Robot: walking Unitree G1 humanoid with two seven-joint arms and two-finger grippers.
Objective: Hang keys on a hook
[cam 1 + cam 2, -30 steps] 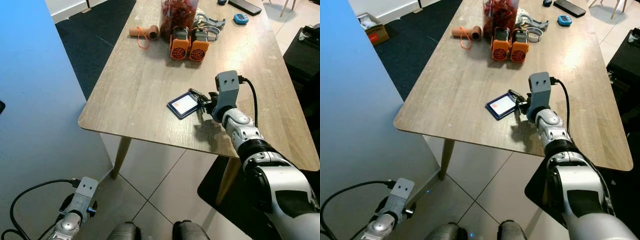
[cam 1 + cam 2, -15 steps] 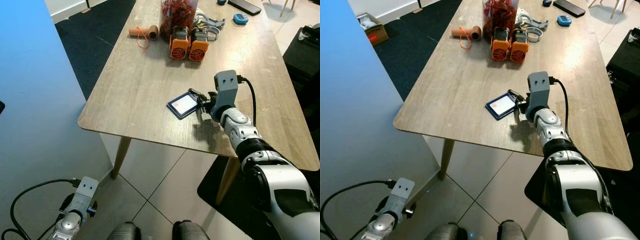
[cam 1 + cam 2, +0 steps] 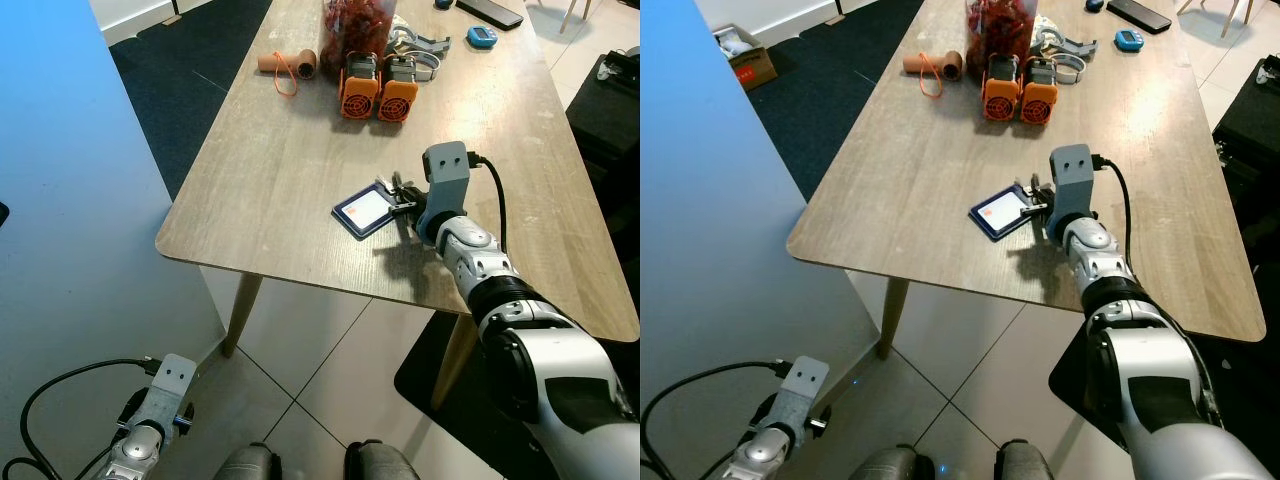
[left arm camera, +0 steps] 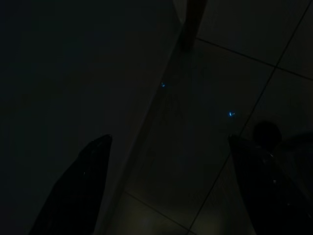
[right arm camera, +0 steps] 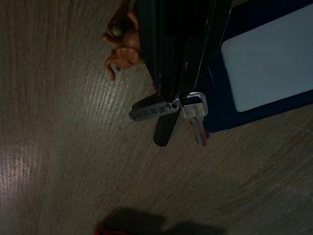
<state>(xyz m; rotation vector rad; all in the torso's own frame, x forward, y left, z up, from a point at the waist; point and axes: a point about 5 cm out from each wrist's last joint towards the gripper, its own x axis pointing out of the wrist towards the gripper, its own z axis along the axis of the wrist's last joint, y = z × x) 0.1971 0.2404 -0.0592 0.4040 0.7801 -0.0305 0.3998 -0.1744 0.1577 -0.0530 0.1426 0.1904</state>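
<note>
The room is evenly and brightly lit, and both head views are sharp with no motion blur. A soft sheen of glare lies on the far part of the wooden table point(image 3: 290, 150), near the black phone point(image 3: 489, 12). The right arm point(image 3: 480, 275) throws a dark, soft-edged shadow on the tabletop just beneath it, and the table darkens the tiles below. The blue wall point(image 3: 60, 200) fades from bright blue at the top to dull grey lower down. The left wrist view is almost black, showing only two faint blue specks and dim tile lines. The right wrist view is dim, with close parts in heavy shade and a pale glare patch on the wood grain point(image 5: 19, 166).
</note>
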